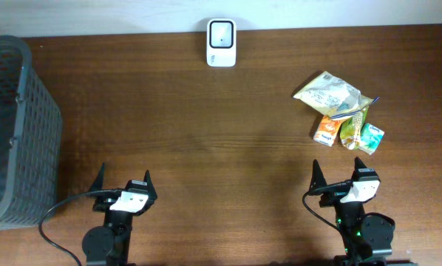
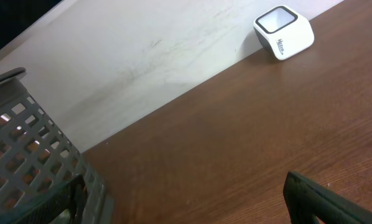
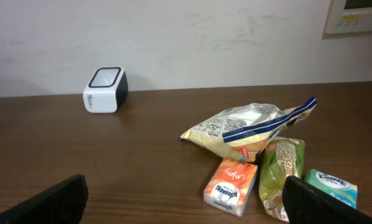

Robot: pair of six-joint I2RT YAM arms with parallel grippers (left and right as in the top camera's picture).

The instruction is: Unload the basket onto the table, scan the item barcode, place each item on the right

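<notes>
A white barcode scanner point(image 1: 221, 43) stands at the table's far edge, also seen in the left wrist view as the scanner point(image 2: 284, 31) and in the right wrist view as the scanner point(image 3: 104, 91). The items lie in a pile at the right: a cream snack bag point(image 1: 330, 93) point(image 3: 242, 130), an orange tissue pack point(image 1: 326, 131) point(image 3: 231, 185), a green packet point(image 1: 351, 131) point(image 3: 279, 171) and a teal tissue pack point(image 1: 371, 138) point(image 3: 331, 186). My left gripper point(image 1: 125, 177) point(image 2: 189, 208) is open and empty at the near left. My right gripper point(image 1: 339, 170) point(image 3: 189, 205) is open and empty just short of the pile.
A grey mesh basket point(image 1: 14, 133) point(image 2: 30, 155) stands at the table's left edge, close to my left gripper. A pale wall runs behind the table, with a wall panel point(image 3: 354, 15) at its upper right.
</notes>
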